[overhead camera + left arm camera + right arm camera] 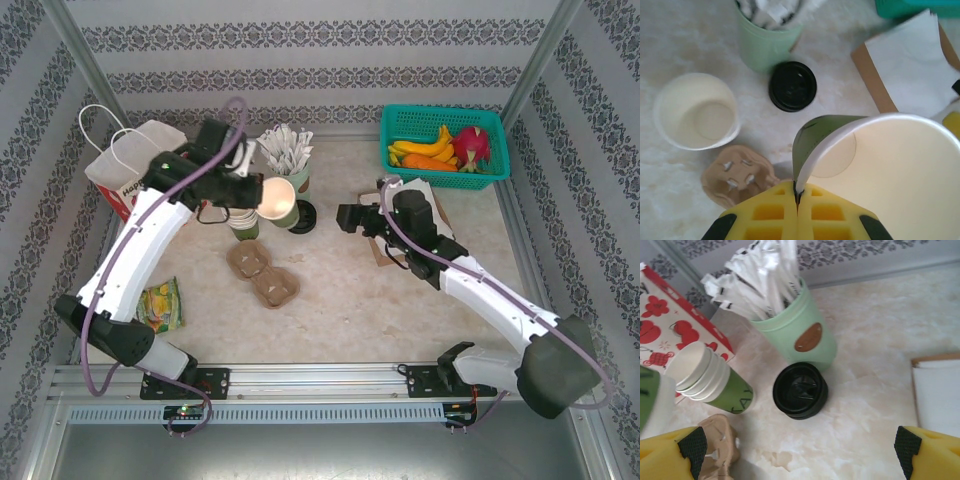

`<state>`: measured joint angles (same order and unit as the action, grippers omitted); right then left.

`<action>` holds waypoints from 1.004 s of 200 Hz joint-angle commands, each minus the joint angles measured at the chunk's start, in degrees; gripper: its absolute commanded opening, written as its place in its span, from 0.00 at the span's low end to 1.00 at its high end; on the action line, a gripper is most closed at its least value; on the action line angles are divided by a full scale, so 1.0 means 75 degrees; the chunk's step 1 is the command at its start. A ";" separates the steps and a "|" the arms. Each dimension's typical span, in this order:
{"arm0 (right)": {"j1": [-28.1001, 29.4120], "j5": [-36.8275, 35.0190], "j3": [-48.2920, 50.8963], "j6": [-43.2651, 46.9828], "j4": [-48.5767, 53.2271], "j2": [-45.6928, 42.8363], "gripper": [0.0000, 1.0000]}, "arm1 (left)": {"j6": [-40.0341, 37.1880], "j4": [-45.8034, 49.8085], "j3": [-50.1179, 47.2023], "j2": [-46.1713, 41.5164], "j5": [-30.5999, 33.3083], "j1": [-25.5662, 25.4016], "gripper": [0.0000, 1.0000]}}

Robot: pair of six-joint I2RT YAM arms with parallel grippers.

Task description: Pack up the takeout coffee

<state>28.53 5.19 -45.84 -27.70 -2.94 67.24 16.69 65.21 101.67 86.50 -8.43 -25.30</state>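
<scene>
Left wrist view: cup (pixel 890 165) pinched at its rim by left gripper (pixel 797 197), unlidded.
Lid (pixel 792 86) fitting is judged next; right gripper (pixel 800 450) is spread, empty.

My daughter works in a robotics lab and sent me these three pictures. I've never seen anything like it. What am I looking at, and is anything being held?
These are two robot arms bolted to a table's near edge, each ending in a two-finger gripper. One picture looks down from above; the other two come from cameras on each wrist, so the yellow blocks are the arm's own fingers. The left gripper is shut on the rim of a paper cup, lifted and tilted, with no lid on. The right gripper is open, facing the black lid lying on the table. Also there: a stack of cups, a mint-green cup of wrapped sticks, a cardboard cup carrier, a red paper bag and a basket of fruit.
</scene>
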 commanded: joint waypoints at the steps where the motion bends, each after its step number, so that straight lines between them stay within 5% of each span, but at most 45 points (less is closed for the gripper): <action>1: -0.0340 -0.0262 0.0378 -0.0597 0.0196 -0.0520 0.98 | 0.0092 -0.1105 -0.0794 0.0102 0.0581 -0.0667 0.00; 60: -0.0670 0.0195 0.0787 -0.0982 0.0086 -0.0742 0.98 | 0.0454 -0.3058 -0.2567 0.0330 0.0456 -0.1407 0.00; 151: -0.0425 0.0515 0.0281 -0.0872 0.0108 0.0207 0.98 | 0.0001 -0.3455 -0.3598 0.0887 0.0441 -0.1677 0.00; 201: -0.0337 0.0614 -0.0048 -0.0830 0.0285 0.0653 0.98 | -0.0437 -0.2581 -0.3583 0.0944 0.0583 -0.1678 0.02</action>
<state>25.02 8.69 -43.75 -34.35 -1.83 70.98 16.60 41.58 74.89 93.32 -5.69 -37.15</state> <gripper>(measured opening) 0.980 0.052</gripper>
